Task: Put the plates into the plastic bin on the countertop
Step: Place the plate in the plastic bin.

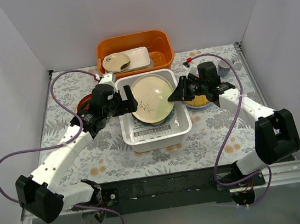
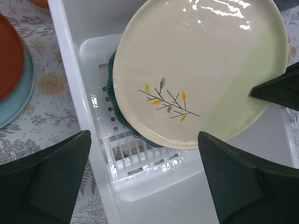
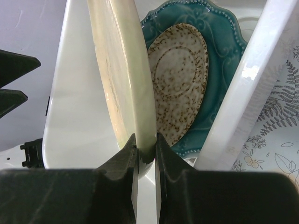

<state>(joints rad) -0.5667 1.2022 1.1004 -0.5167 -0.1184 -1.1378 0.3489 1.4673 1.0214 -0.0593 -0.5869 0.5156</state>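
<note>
Here, in the overhead view, the cream plate [image 1: 151, 96] hangs tilted over the white plastic bin [image 1: 157, 142], which sits mid-counter [image 1: 105, 151]. The right pincer [image 1: 176, 94] grips the plate's right rim. The left pincer [image 1: 129, 101] stands just beside the left rim, spread wide and holding nothing. A yellow plate [image 1: 198, 104] lies under the right arm, outside the bin.

Left wrist view: the leaf sprig faces up, and the teal plate [image 2: 111, 84] lies beneath the cream plate on the bin's slotted floor. Whether the two touch, I cannot tell. A red-brown plate [image 2: 9, 56] rests on a light blue plate [image 2: 23, 100] on the counter, left of the bin.

Right wrist view: the jaws are pinching the cream plate's rim, seen edge-on, with the teal plate behind it and the bin wall at right.

Procedure, as I judge it: lower the free edge until it rests on the teal plate, then bring the gripped edge down, keeping the right pincer off the bin's wall. Release only once the plate is supported. Keep the left pincer outside the rim.
</note>
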